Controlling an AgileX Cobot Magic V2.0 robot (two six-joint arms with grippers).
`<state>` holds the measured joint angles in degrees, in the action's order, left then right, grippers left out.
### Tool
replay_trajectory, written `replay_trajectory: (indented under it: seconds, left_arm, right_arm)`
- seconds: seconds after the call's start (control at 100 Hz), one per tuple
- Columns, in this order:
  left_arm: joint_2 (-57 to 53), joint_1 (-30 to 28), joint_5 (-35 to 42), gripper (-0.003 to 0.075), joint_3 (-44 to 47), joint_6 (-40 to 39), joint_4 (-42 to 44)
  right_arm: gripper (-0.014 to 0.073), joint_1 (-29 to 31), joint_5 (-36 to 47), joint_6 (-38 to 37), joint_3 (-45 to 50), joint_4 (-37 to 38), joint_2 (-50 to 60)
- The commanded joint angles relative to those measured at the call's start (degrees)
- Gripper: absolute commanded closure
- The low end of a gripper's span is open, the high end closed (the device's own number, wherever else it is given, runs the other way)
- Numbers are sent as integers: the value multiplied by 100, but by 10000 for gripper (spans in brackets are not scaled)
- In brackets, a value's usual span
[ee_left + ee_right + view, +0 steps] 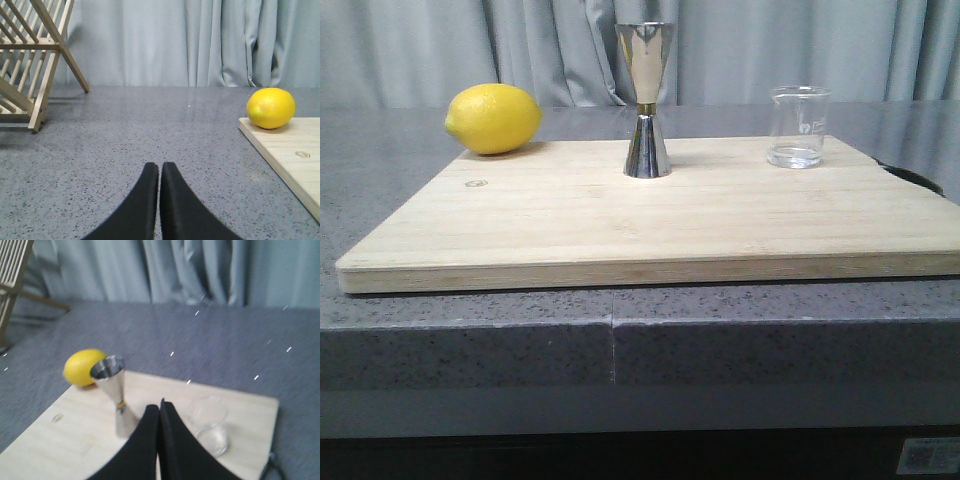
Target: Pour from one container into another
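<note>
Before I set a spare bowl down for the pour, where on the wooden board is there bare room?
The whole near half of the pale wooden cutting board is bare. Along the far edge stand the yellow lemon, the polished steel hourglass jigger and the small clear glass cup; the gaps between them are narrower.

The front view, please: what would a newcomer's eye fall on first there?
Most likely the mirror-bright steel jigger, standing upright near the middle of the pale wooden board, towards its far edge. Next comes the bright yellow lemon at the board's far left corner. The clear glass cup stands upright at the far right and is easy to overlook.
</note>
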<state>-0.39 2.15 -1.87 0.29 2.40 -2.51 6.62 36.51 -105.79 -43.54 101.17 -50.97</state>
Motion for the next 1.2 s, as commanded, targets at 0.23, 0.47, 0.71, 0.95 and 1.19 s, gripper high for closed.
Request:
replay_trajectory:
  seconds: [0.23, 0.47, 0.71, 0.95, 1.19]
  left_arm:
    - [-122, -5, 469, 739, 160, -29, -59]
    - [-122, -5, 469, 739, 160, -29, -59]
    - [-122, -5, 469, 739, 160, -29, -59]
    - [-122, -5, 458, 739, 160, -29, -59]
    - [-122, -5, 458, 739, 160, -29, -59]
  right_arm:
    - [665, 21, -1433, 5136, 1618, -4820, 1916]
    - [666, 21, -1601, 7279, 3399, -7721, 4001]
    - [665, 21, -1504, 7779, 4495, -8383, 5268]
    - [665, 21, -2387, 10527, 4467, -10591, 5267]
    - [665, 21, -3540, 11085, 4478, -10783, 5267]
